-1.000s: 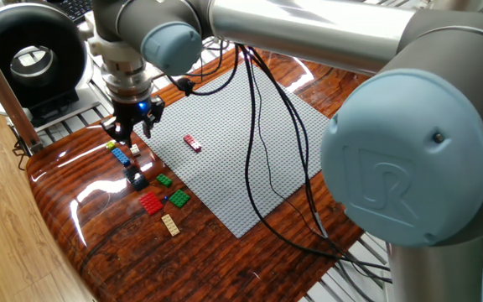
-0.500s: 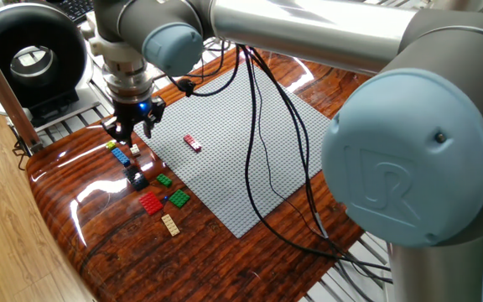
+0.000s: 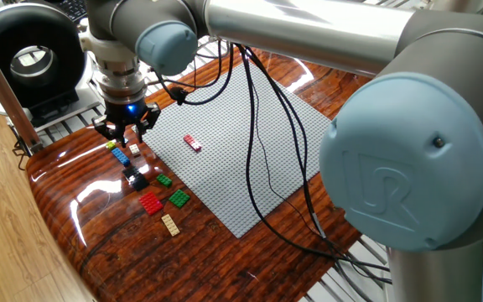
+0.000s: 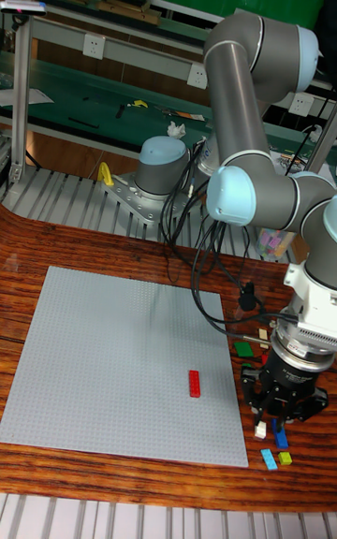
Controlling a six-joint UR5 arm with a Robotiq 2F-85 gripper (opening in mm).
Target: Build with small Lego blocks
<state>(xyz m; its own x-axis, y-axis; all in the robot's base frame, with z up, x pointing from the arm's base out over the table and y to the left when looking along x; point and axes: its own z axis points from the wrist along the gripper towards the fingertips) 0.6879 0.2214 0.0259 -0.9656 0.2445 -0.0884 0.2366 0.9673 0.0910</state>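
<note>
Fixed view shows a silver and pale blue robot arm (image 3: 309,33) reaching over a glossy wooden table (image 3: 99,243), with its black gripper (image 3: 125,134) hanging low above the table's left side, just off the edge of a large grey studded baseplate (image 3: 250,134). The fingers are spread partly open, and nothing can be seen held between them. A cluster of small Lego blocks lies on the bare wood beside the baseplate: a yellow-green piece (image 3: 111,145) and a blue brick (image 3: 122,156) directly below the gripper, a black piece (image 3: 134,177) a little nearer the camera, then two green plates (image 3: 179,198), a red plate (image 3: 150,203) and a tan plate (image 3: 170,224) nearest the camera. One red brick (image 3: 192,143) sits alone on the baseplate, well apart from the cluster. Black cables (image 3: 262,126) trail from the arm across the baseplate. Tall fixed view, from the opposite side, shows the gripper (image 4: 281,408) pointing down over blue and yellow-green pieces (image 4: 277,450) near the table's edge, and the lone red brick (image 4: 195,383) on the baseplate (image 4: 103,361).
</note>
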